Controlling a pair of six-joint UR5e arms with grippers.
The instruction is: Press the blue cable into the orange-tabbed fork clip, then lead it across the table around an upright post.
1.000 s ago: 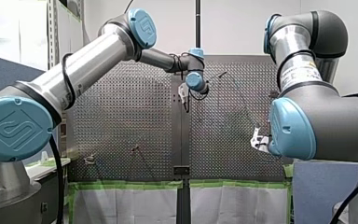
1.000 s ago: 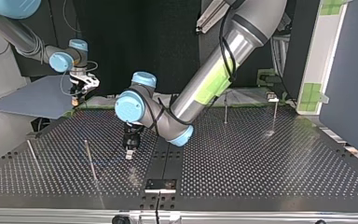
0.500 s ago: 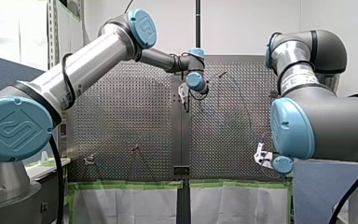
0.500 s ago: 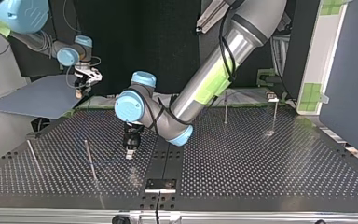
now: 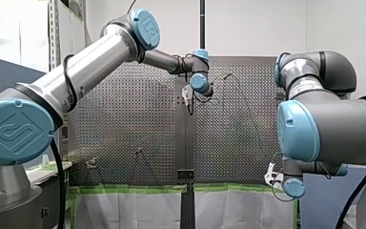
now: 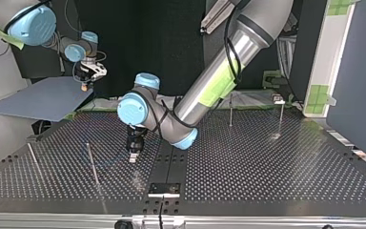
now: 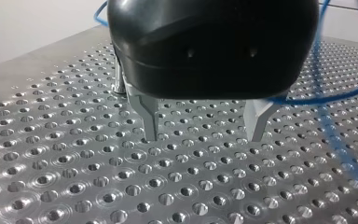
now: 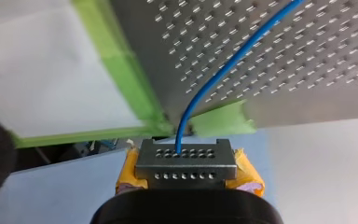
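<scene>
The blue cable [image 8: 223, 70] runs from the perforated table [image 8: 307, 56] into my right gripper [image 8: 182, 151]. That gripper, with yellow pads [image 8: 249, 175], is shut on the cable past the table's green-taped edge. In the top view my right gripper [image 6: 86, 78] hangs at the far left, off the table. My left gripper [image 7: 205, 133] is open just above the table [image 7: 51, 154], nothing between its metal fingers [image 7: 151, 123]. The blue cable [image 7: 335, 135] passes beside it. In the top view my left gripper [image 6: 133, 150] stands near the middle. No orange-tabbed clip can be made out.
Upright posts stand at the top view's left [image 6: 91, 162] [image 6: 33, 160] and far right [image 6: 230, 112] [image 6: 281, 114]. A small fitting [image 6: 278, 99] sits by the far right post. A grey-blue board [image 6: 43, 98] lies beyond the table's far left corner. A black strip [image 6: 171, 157] divides the table.
My right arm has pulled its gripper back off the table's edge with the cable, downward in the front view. My left arm has not moved.
</scene>
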